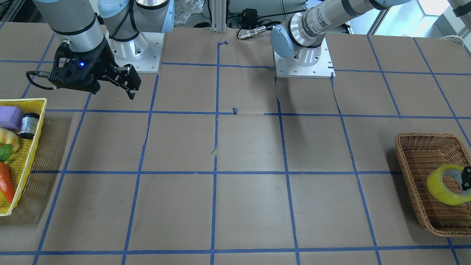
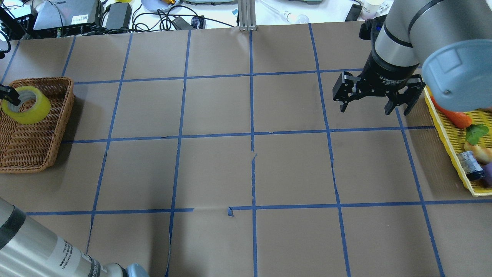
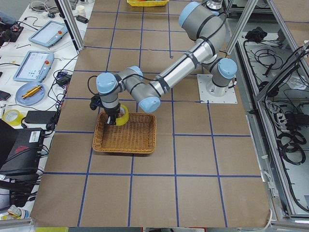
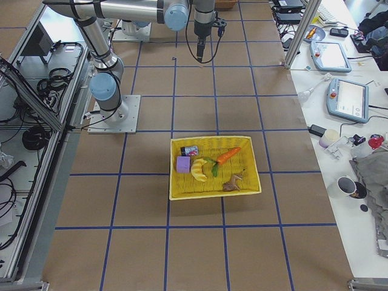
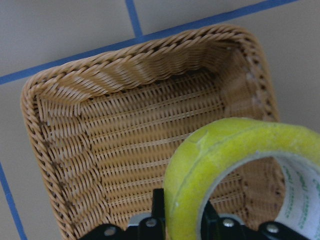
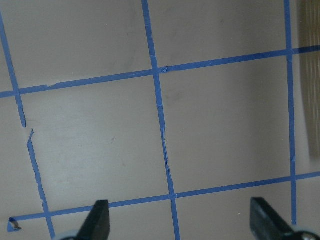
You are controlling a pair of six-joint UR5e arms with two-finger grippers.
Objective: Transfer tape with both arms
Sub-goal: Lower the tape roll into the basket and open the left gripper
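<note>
The yellow tape roll (image 1: 447, 186) is pinched by its wall in my left gripper (image 5: 182, 217), one finger inside the ring and one outside. It hangs just over the wicker basket (image 2: 57, 115) at the table's left end. It also shows in the overhead view (image 2: 27, 105), the left side view (image 3: 120, 117) and the left wrist view (image 5: 225, 160). My left gripper (image 2: 7, 96) is mostly cut off by the overhead view's edge. My right gripper (image 2: 374, 109) is open and empty, hovering above the bare table near the yellow basket (image 2: 446, 130); its fingertips (image 6: 97, 220) stand wide apart.
The yellow basket (image 4: 212, 188) at the right end holds a carrot (image 2: 455, 117), a small bottle (image 2: 471, 165), a purple block (image 1: 11, 117) and other items. Blue tape lines grid the brown table (image 2: 250, 169). Cables and devices lie along the far edge.
</note>
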